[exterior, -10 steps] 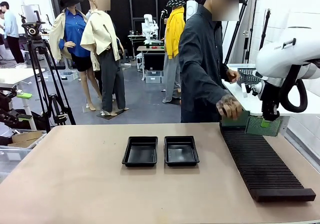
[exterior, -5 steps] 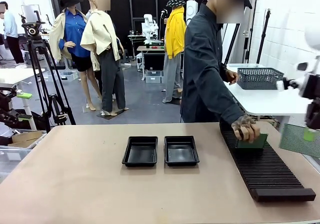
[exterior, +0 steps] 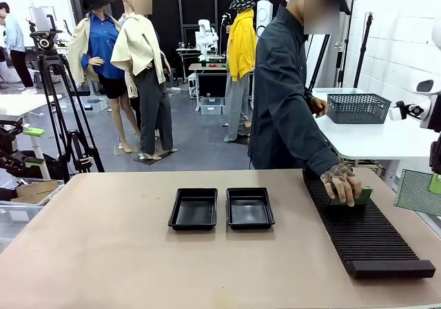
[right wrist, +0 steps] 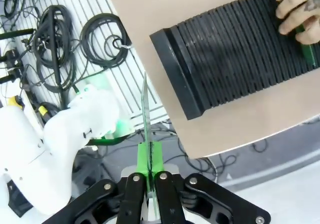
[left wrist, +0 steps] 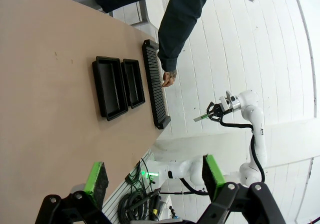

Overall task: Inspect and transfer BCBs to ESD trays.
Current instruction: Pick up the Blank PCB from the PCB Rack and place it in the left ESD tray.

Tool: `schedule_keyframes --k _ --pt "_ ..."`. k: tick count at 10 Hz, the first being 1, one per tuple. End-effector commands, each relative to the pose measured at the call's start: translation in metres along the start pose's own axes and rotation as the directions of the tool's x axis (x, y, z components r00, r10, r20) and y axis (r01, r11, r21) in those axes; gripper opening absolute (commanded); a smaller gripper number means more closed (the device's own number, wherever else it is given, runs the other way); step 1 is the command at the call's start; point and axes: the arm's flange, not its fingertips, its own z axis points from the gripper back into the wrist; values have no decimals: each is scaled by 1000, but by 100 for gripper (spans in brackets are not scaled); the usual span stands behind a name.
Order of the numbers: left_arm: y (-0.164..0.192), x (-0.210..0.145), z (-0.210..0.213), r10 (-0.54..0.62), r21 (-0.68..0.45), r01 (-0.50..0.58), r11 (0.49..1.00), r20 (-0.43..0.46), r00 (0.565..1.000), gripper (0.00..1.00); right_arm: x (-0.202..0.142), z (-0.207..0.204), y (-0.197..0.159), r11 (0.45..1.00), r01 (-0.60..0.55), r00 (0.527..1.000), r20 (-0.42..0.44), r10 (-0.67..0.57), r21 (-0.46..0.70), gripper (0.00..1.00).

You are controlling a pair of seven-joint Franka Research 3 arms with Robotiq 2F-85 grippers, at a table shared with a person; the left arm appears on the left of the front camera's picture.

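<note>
Clamping one BCB (right wrist: 144, 111) edge-on off the table's (exterior: 103, 254) right side, the right gripper (right wrist: 147, 156) had it running out along its fingers and the ESD trays (exterior: 250, 225) well to its left at mid-table, while the left gripper (left wrist: 154, 174) hung open.

Left gripper (left wrist: 154, 173): black linkage body, silver screw heads at pivots, two fingers (left wrist: 96, 178) faced in bright green; right gripper (right wrist: 148, 156): same black links, round silver pivot screws, green pads; right arm (left wrist: 251, 115): glossy white rounded segments, dark joint bands, black cable (left wrist: 252, 156) looped alongside, black hardware at wrist; arm housing (right wrist: 75, 129): white, smooth, moulded, green light at its side; person (exterior: 281, 102): dark charcoal long-sleeved shirt, sleeve (exterior: 308, 147) full length to wrist.
</note>
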Motion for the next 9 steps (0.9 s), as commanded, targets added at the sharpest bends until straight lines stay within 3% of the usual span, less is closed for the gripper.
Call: schedule_keyframes --k 1,9 --pt "-3 1 1 7 8 -7 1000 6 1000 100 -4 -2 3 999 30 1000 4 -30 -17 0" --pt "-3 1 1 7 8 -7 1000 6 1000 100 -4 -2 3 999 30 1000 4 -30 -17 0"
